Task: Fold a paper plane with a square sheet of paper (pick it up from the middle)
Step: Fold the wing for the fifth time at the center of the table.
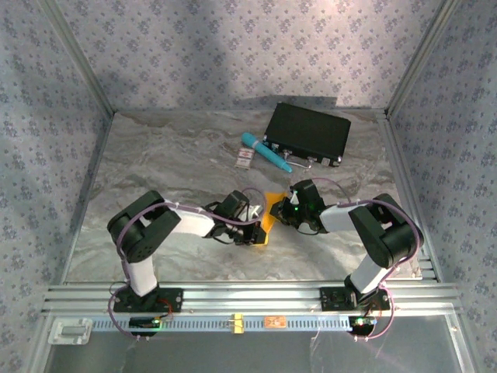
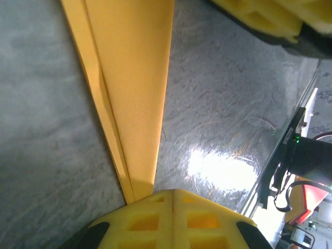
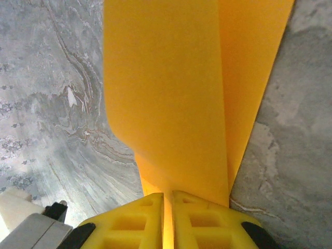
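Note:
The orange-yellow sheet of paper lies folded on the marble table between both grippers, mostly hidden by them from above. In the left wrist view the paper is a long narrow strip with a layered edge, running from the top down to my left gripper. Those jaws are shut tight with nothing in their seam, and the strip's end passes under the left finger. My right gripper is shut on the paper, with orange showing in the slit between its fingers. In the top view my left gripper and right gripper nearly meet.
A black case lies at the back right, with a teal pen and a small white-and-red card just in front of it. The aluminium rail runs along the near edge. The other gripper's yellow fingers show top right.

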Motion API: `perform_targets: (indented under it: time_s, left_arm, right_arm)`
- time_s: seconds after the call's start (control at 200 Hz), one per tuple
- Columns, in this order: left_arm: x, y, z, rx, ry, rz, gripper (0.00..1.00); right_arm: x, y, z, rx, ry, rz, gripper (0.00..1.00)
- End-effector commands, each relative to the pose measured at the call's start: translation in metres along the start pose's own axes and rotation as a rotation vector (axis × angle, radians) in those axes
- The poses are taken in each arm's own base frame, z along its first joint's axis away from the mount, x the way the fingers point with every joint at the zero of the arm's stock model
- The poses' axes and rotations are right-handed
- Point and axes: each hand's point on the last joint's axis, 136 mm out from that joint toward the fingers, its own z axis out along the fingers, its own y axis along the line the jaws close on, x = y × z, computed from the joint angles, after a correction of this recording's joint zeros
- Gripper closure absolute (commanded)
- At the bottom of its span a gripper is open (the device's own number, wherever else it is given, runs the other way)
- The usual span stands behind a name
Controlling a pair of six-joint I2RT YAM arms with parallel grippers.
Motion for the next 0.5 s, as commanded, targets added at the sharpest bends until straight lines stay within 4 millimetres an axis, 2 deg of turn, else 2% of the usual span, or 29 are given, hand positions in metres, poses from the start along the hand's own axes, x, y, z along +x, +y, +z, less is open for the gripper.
perform_targets:
  time_s: [0.0, 0.115, 0.215, 0.495]
  left_arm:
    - [0.045, 0.031, 0.0, -0.114, 0.121, -0.066, 0.97]
    - [0.045, 0.027, -0.005, -0.105, 0.105, -0.049, 0.99]
    - [0.039, 0.015, -0.012, -0.09, 0.074, -0.012, 0.99]
    - [0.001, -0.027, -0.038, 0.011, -0.07, 0.048, 0.99]
  right_arm:
    - [0.015, -0.054, 0.009, 0.2, 0.015, 0.043, 0.86]
    - [0.015, -0.054, 0.008, 0.2, 0.016, 0.042, 0.86]
    - [0.015, -0.054, 0.008, 0.198, 0.016, 0.042, 0.86]
    - [0.015, -0.051, 0.008, 0.186, 0.016, 0.046, 0.86]
